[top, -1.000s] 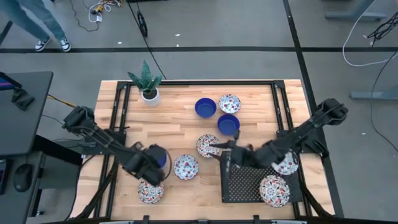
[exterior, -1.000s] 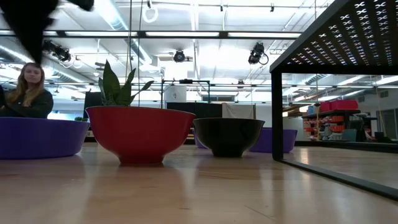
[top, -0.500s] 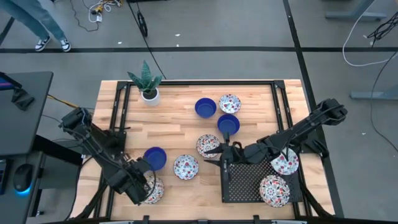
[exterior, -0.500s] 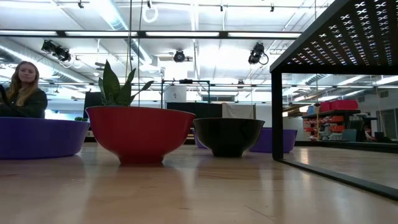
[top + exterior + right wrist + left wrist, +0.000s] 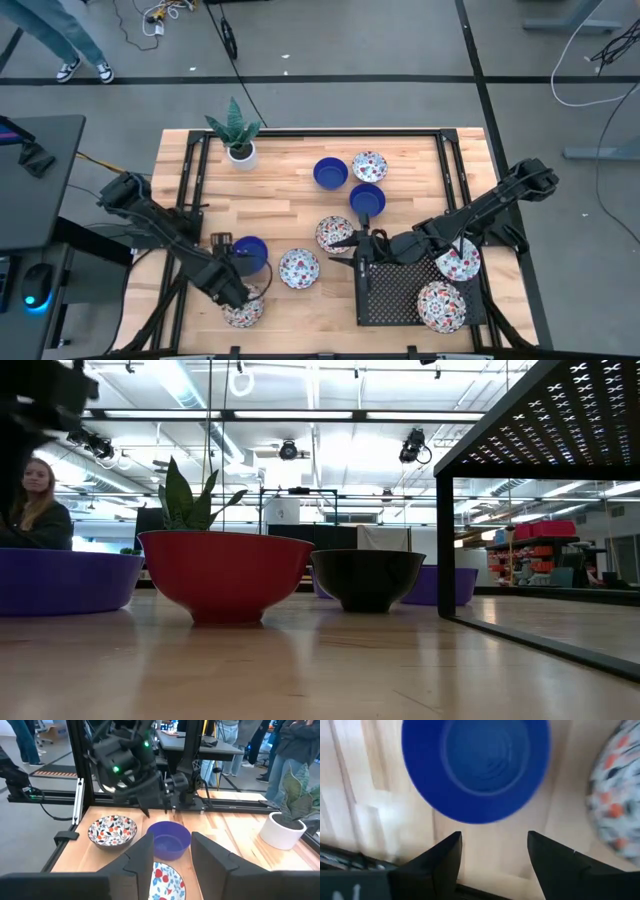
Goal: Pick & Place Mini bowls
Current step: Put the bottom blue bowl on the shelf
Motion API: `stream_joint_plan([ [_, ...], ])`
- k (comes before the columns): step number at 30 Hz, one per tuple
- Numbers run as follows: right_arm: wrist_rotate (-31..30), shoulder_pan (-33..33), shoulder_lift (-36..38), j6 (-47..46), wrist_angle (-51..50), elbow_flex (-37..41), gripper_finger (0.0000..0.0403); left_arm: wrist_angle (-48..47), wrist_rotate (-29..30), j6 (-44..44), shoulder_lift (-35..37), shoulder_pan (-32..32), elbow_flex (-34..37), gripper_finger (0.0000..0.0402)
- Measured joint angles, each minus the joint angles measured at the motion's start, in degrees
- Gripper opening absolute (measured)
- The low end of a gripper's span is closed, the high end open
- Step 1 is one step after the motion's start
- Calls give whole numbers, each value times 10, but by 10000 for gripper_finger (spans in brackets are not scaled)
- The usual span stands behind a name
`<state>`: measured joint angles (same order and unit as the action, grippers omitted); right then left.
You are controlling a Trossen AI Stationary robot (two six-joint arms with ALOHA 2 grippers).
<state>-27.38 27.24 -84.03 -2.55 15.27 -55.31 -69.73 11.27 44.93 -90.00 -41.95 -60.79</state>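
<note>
Since a moment ago, the left gripper point(image 5: 222, 243) has swung away from the patterned bowl at the table's near edge point(image 5: 243, 311) and now points at the blue bowl point(image 5: 249, 253) just beside it; the right arm has kept its place. Its fingers point(image 5: 437, 862) stand apart with nothing between them, and the blue bowl sits on the wood just past their tips. Going rightward from this blue bowl, a flowered bowl point(image 5: 299, 268) is near, then another flowered bowl point(image 5: 334, 234) by the black rack point(image 5: 400, 295). Behind that, well apart from the blue bowl, stand two more blue bowls point(image 5: 330, 172) and one flowered one point(image 5: 370, 166). Two flowered bowls point(image 5: 441, 305) rest on the rack. The right gripper point(image 5: 352, 246) waits at the rack's corner, fingers spread and empty. These bowls look hard, shiny and slippery, and I think they could chip or break if dropped. They seem light. The best place to hold one is probably the thin rim, one finger inside and one outside.
</note>
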Motion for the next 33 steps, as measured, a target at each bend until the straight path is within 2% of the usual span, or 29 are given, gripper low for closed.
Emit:
stream_joint_plan([
  [7, 0, 0, 0, 0, 0, 0, 132, 106, -42, -159, 0, 32, 51, 229],
  [13, 0, 0, 0, -2, 0, 0, 132, 127, -45, -186, 0, 52, 72, 215],
  [33, 0, 0, 0, -17, -38, 0, 132, 183, -49, -185, 0, 58, 78, 38],
])
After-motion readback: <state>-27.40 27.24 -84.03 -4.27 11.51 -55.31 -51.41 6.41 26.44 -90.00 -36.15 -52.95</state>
